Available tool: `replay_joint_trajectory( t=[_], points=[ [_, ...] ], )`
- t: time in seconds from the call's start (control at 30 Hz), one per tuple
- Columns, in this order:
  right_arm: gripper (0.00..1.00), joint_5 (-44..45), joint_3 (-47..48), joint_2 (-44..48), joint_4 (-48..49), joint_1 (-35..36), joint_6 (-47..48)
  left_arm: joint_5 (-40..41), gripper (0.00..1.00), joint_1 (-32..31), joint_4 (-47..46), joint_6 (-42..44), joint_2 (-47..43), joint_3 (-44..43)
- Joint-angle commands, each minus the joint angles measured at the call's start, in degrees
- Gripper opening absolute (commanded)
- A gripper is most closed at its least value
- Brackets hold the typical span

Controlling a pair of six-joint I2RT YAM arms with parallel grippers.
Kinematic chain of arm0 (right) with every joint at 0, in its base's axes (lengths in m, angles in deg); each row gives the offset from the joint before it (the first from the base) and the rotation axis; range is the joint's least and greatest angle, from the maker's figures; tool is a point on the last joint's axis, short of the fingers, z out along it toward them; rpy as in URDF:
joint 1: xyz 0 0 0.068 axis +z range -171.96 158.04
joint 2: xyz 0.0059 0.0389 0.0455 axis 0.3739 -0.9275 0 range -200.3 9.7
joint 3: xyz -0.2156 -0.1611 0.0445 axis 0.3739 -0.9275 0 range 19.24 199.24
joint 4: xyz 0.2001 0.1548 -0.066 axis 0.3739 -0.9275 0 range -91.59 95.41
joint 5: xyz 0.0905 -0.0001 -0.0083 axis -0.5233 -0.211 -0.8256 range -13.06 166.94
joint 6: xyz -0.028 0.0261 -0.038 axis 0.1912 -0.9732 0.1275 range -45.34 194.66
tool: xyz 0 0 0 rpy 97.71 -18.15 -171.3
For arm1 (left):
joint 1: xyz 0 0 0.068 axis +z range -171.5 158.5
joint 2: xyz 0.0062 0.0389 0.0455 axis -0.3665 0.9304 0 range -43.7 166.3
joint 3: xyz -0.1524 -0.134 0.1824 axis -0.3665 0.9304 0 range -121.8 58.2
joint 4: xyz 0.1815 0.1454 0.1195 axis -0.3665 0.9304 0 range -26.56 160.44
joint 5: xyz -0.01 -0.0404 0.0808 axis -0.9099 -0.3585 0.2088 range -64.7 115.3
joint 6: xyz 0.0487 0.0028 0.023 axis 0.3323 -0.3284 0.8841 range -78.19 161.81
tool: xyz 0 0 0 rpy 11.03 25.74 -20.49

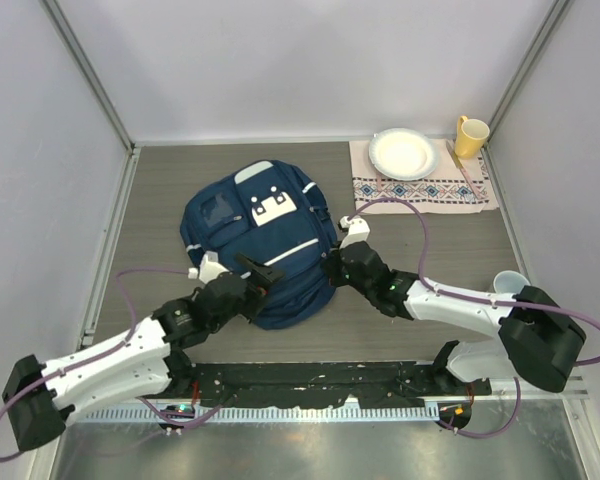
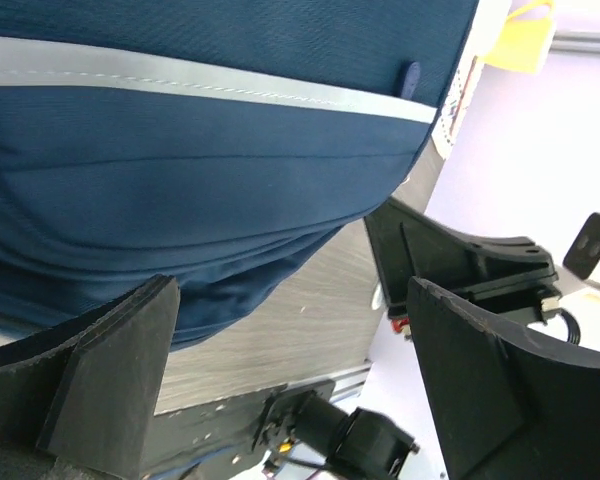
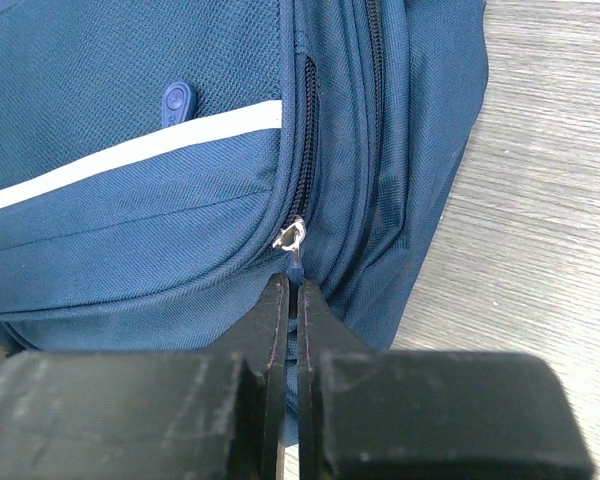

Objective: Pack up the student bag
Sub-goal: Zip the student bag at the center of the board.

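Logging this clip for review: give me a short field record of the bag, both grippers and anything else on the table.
bag: navy backpack, lying mid-table, front pockets up
left gripper: open, at the bag's near edge, holding nothing
right gripper: shut on the zipper pull at the bag's side
far right corner: plate on a patterned cloth, yellow mug beside the plate

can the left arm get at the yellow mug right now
Probably not: the yellow mug stands at the far right corner, and the backpack and right arm lie between it and the left gripper.
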Motion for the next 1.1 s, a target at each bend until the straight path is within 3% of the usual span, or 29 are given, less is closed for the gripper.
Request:
replay_joint_trajectory(
  t=[0.0, 0.13, 0.33, 0.37, 0.43, 0.53, 0.67, 0.83, 0.93, 0.97, 1.07],
  points=[
    [0.01, 2.03, 1.03, 2.78, 0.11, -0.23, -0.69, 11.43, 0.99, -2.18, -11.14, -5.21, 6.01, -3.64],
    [0.01, 1.59, 0.33, 3.22, 0.45, -0.14, -0.78, 13.97, 0.91, -2.18, -17.64, -6.79, 10.5, -2.86],
    [0.01, 1.33, 0.24, 3.92, 0.45, 0.21, -0.26, 18.1, 0.71, -2.18, -21.6, -10.75, 13.49, 0.13],
    [0.01, 1.33, 0.15, 4.18, 0.46, 0.3, -0.26, 18.29, 0.62, -2.18, -21.51, -11.45, 13.93, 0.31],
    [0.01, 1.42, 0.24, 4.19, 0.37, 0.65, 0.01, 18.81, 0.56, -2.18, -21.78, -12.16, 14.11, 1.01],
    [0.01, 1.86, 0.33, 4.45, 0.19, 1.35, 0.36, 20.04, 0.54, -2.18, -18.71, -11.89, 13.84, 0.4],
    [0.01, 2.38, -0.11, 4.28, 0.63, 2.67, 0.36, 20.49, 0.72, -2.18, -16.07, -12.77, 13.93, 0.13],
    [0.01, 3.17, -0.11, 3.92, 0.81, 3.81, 0.45, 19.96, 0.75, -2.18, -15.45, -17.16, 17.08, 0.13],
    [0.01, 3.79, -0.02, 4.19, 0.89, 4.34, 0.53, 19.08, 0.67, -2.18, -15.54, -19.19, 18.85, -0.13],
    [0.01, 3.88, -0.02, 4.62, 0.81, 4.51, 0.53, 18.9, 0.58, -2.18, -15.54, -19.54, 19.81, -0.22],
    [0.01, 3.97, -0.29, 5.15, 1.07, 5.04, 1.15, 18.73, 0.44, -2.18, -15.8, -21.74, 20.96, -0.04]
  ],
)
